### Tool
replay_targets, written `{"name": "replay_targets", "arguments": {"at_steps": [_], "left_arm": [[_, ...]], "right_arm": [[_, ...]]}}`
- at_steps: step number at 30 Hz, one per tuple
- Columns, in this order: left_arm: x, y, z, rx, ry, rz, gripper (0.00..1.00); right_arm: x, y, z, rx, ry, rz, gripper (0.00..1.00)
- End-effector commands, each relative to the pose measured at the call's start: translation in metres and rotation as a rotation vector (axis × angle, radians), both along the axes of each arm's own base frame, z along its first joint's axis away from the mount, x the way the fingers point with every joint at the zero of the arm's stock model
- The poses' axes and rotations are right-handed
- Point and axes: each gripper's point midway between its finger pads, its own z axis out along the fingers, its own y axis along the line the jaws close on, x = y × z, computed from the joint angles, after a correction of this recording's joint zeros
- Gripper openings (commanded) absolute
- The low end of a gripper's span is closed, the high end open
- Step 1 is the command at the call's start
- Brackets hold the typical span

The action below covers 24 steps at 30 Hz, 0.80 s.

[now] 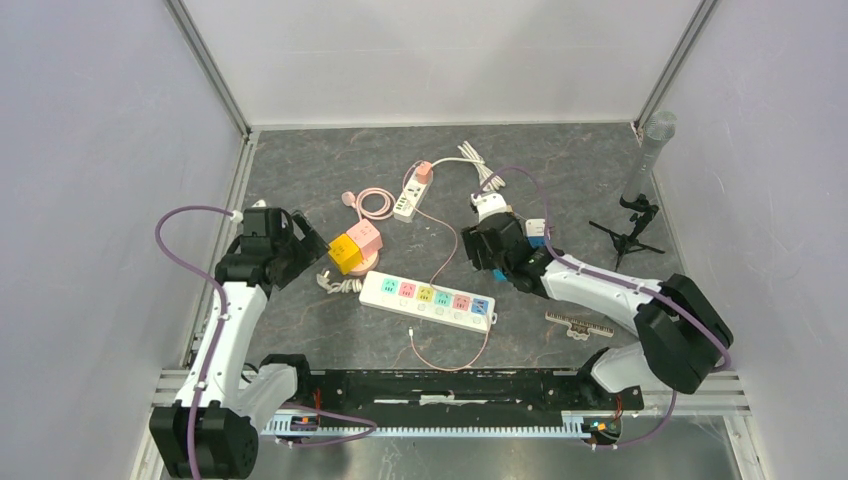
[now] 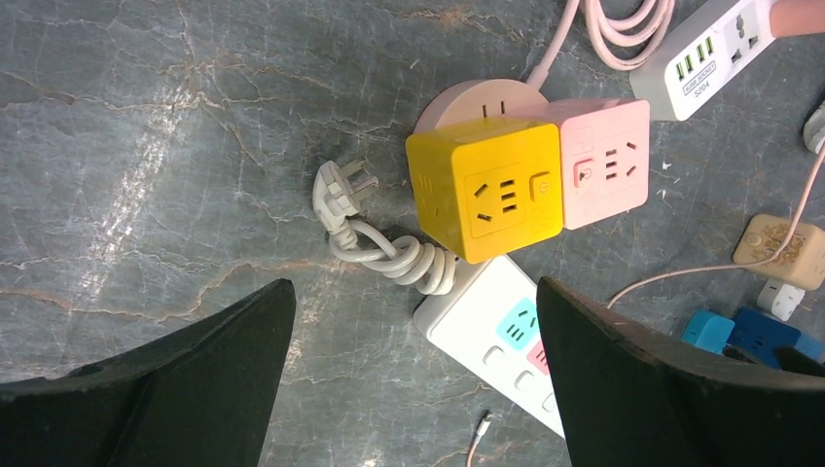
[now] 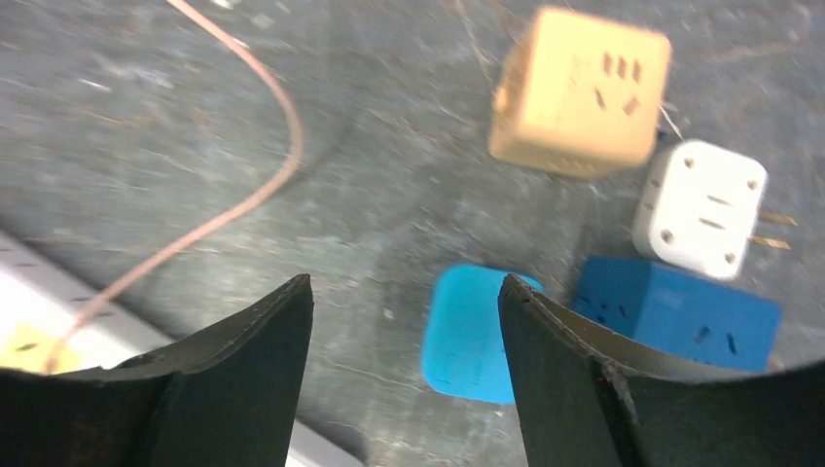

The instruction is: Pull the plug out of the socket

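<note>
A pink plug [image 1: 423,172] sits in the end of a small white power strip [image 1: 408,198] at the back; both also show at the top right of the left wrist view, plug [image 2: 798,15] and strip [image 2: 710,53]. My left gripper [image 1: 300,250] is open and empty, hovering left of a yellow cube socket [image 2: 486,190] joined to a pink cube socket [image 2: 603,161]. My right gripper [image 3: 404,287] is open and empty over bare table, beside a light blue block [image 3: 467,331]. In the top view the right gripper [image 1: 490,250] is right of the pink cable.
A long white strip with coloured sockets [image 1: 427,299] lies in the middle. A beige cube [image 3: 579,92], a white adapter [image 3: 700,209] and a dark blue cube [image 3: 681,311] lie by my right gripper. A microphone on a tripod [image 1: 640,190] stands at the right. A coiled white cable [image 2: 389,248] lies by the yellow cube.
</note>
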Motion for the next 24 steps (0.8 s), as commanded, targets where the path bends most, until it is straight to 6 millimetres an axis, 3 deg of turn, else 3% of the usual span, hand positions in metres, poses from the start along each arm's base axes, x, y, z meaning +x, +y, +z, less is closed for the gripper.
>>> {"name": "replay_targets", "arguments": {"at_steps": [1,5,11,14,18,24], "left_arm": [[0.005,-0.005,0.003,-0.012,-0.037,-0.04,1.0],[0.006,-0.016,0.0,-0.066,-0.044,-0.076,1.0],[0.008,-0.03,-0.012,-0.154,-0.04,-0.087,1.0],[0.01,-0.036,-0.02,-0.195,-0.026,-0.077,1.0],[0.015,-0.035,-0.026,-0.203,-0.012,-0.059,1.0],[0.023,-0.032,-0.032,-0.21,-0.013,-0.004,0.98]], "right_arm": [[0.006,0.072,0.063,0.299,-0.067,0.226,0.76],[-0.01,0.126,0.088,0.512,-0.071,0.422,0.93],[-0.002,0.186,0.104,0.595,-0.07,0.504,0.97],[0.01,0.21,0.106,0.642,-0.064,0.505,0.94],[0.031,0.226,0.1,0.686,-0.054,0.421,0.92],[0.051,0.258,0.078,0.695,-0.012,0.388,0.69]]}}
